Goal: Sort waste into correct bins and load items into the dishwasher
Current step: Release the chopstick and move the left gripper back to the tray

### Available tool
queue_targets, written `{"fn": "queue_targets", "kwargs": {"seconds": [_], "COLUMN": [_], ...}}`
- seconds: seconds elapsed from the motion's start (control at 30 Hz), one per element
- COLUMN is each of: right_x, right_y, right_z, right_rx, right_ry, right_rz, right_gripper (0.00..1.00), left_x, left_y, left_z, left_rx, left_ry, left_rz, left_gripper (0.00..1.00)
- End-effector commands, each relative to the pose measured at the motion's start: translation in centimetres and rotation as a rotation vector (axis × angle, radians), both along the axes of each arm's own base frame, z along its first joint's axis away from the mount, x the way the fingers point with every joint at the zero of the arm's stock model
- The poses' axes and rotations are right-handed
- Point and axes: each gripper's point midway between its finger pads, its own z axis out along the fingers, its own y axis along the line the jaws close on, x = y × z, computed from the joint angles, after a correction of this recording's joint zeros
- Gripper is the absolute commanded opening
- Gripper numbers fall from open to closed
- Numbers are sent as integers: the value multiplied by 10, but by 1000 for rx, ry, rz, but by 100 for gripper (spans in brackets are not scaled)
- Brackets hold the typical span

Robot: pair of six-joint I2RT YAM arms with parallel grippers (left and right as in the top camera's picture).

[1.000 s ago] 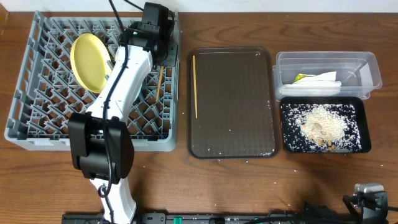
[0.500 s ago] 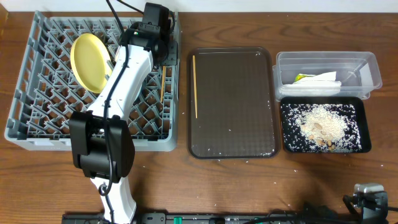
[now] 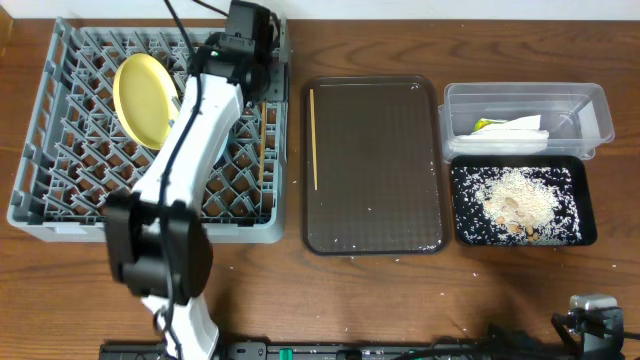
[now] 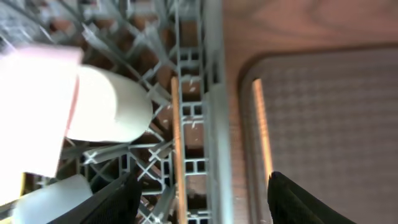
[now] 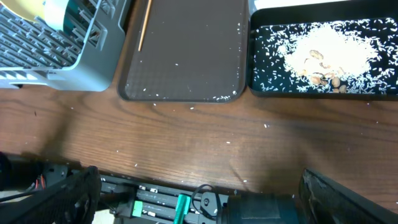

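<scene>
Hovering over the right edge of the large square grey plastic dish rack (image 3: 60, 225), your left end effector (image 4: 199, 199) is released, its fingers apart with nothing between them. One thin wooden chopstick (image 4: 176, 137) lies in the rack along that edge; the other wooden chopstick (image 3: 313, 140) lies on the dark brown flat tray (image 3: 380, 160). Your right end effector (image 5: 205, 196) is spread wide and empty above the bench (image 5: 186, 137).

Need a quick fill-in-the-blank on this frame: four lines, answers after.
The ____ plate stands in the grey rack.
One chopstick lies on the ____ serving tray.
The white napkin sits in the ____ tub.
Rice crumbs fill the ____ bin.
Missing: yellow; brown; clear; black.
</scene>
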Motion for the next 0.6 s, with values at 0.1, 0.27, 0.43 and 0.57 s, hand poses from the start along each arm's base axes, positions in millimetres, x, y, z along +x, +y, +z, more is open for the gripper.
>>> {"fn": "queue_targets", "kwargs": {"seconds": [0.1, 0.27, 0.43, 0.57], "right_x": [0, 0, 0, 0], "right_y": [-2, -2, -2, -2], "right_z": [-1, -1, -1, -1], "right_rx": [1, 1, 1, 1], "right_ry": [6, 6, 6, 6], "right_rz": [-24, -23, -23, -23], "right_gripper": [99, 99, 99, 99], "left_x": [-24, -31, -31, -30], "left_y": [-52, -82, -94, -92], "left_z": [44, 5, -41, -74], "left_rx": [28, 31, 55, 93], "left_ry": [-104, -22, 72, 131], "left_rz": [-135, -126, -130, -119], "left_gripper": [67, 67, 66, 64]}}
